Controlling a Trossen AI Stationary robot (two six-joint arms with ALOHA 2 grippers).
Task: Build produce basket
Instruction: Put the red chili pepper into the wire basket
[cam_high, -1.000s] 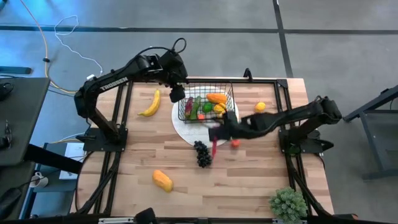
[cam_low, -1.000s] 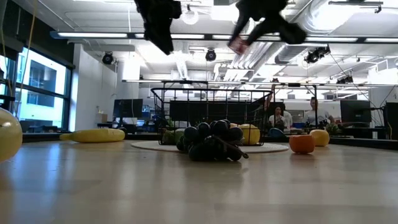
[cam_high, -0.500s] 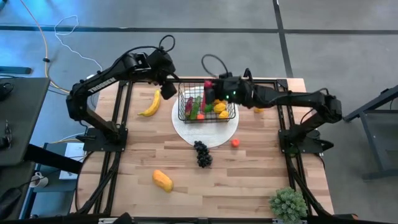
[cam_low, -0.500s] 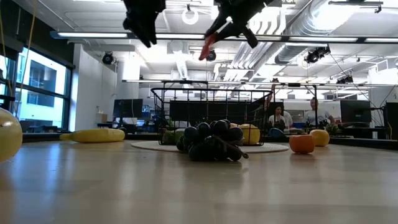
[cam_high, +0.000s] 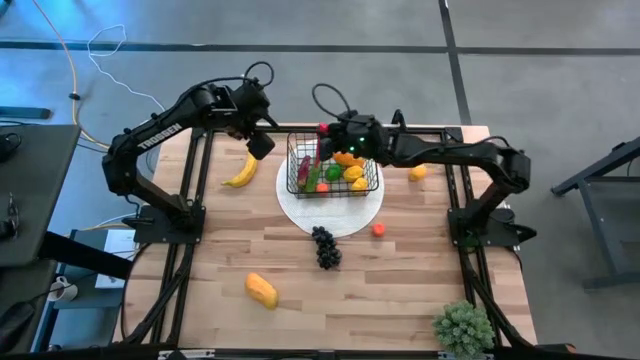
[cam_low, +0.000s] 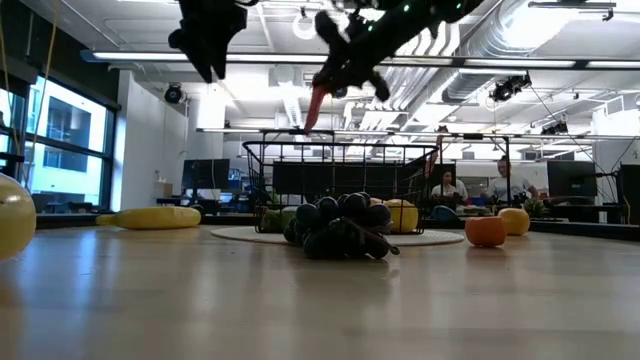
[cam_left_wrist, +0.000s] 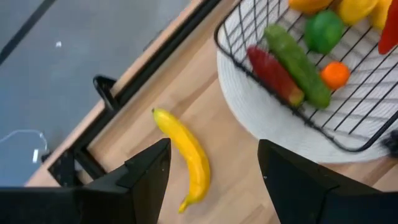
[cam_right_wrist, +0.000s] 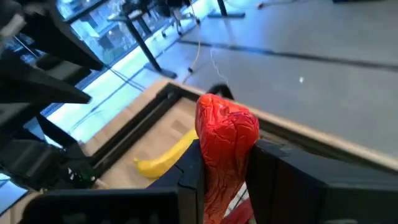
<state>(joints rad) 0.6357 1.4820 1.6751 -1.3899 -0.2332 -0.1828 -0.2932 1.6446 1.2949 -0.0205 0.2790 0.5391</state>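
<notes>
My right gripper (cam_high: 325, 136) hovers over the far left part of the black wire basket (cam_high: 333, 166), shut on a red chili (cam_low: 313, 104). The basket stands on a round white plate (cam_high: 330, 206) and holds a cucumber (cam_left_wrist: 297, 61), a red pepper (cam_left_wrist: 273, 74), a lime, an orange and yellow pieces. My left gripper (cam_high: 258, 145) is open in the air between the basket and the banana (cam_high: 241, 167), which lies flat on the table. The dark grapes (cam_high: 325, 246) lie just off the plate's near edge. My right gripper pinches the red chili between its two fingers, which lie across it. Its thick wrinkled end (cam_right_wrist: 227, 124) sticks out past them. The chili is lifted clear above the basket's rim. In the low view its thin end (cam_low: 311, 112) hangs slanting down below the gripper.
A small orange ball (cam_high: 379, 229) sits by the plate's right near edge, and a lemon (cam_high: 418, 172) lies right of the basket. A yellow-orange piece (cam_high: 261, 290) lies toward the near left. A green bushy plant (cam_high: 463, 327) stands at the near right corner.
My right gripper has carried the chili from above the plate's near edge up and toward the far edge, ending over the basket's far left part. My left gripper has drawn back from the basket toward the table's left, nearer the banana.
</notes>
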